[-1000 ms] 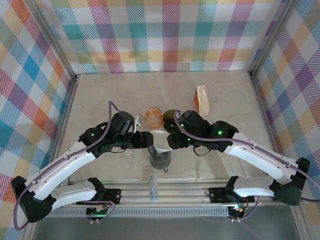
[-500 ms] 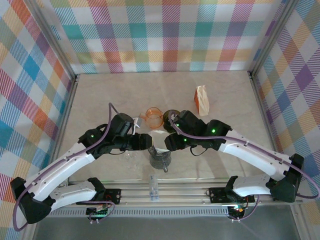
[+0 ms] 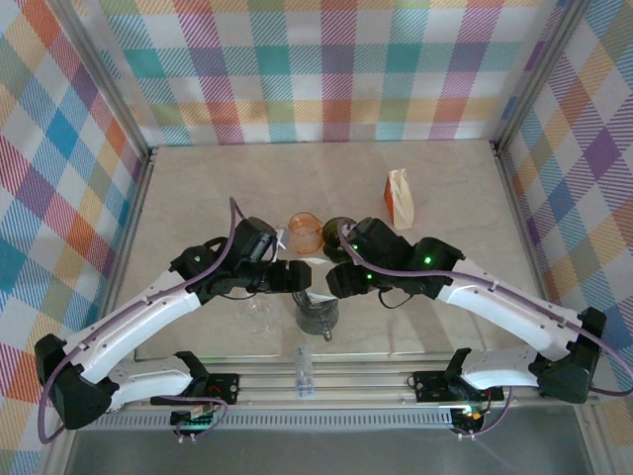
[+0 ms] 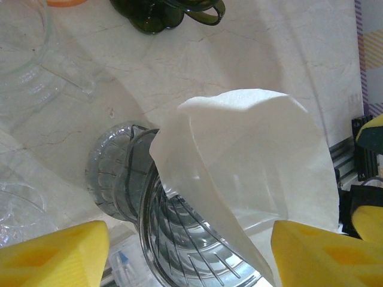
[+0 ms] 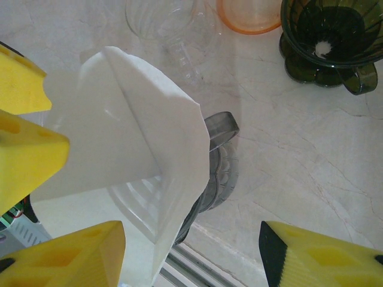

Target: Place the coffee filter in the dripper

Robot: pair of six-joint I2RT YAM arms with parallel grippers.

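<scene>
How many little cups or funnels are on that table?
5: grey funnel under the paper filter, dark green funnel and orange cup behind it, clear cup beside the orange, second clear cup by the left arm. Others may be hidden.

Wht filter (image 4: 257,167) open over clr grey dripper (image 4: 122,185), btwn spread claw fingers (image 4: 57,254).

Losing clear dripper (image 4: 119,179) lower rim past the bottom edge, left wrist view; far wall sitting hidden behind coffee filter (image 4: 257,161). Clipping green glass dripper (image 5: 335,42) at top edge, right wrist view.
</scene>
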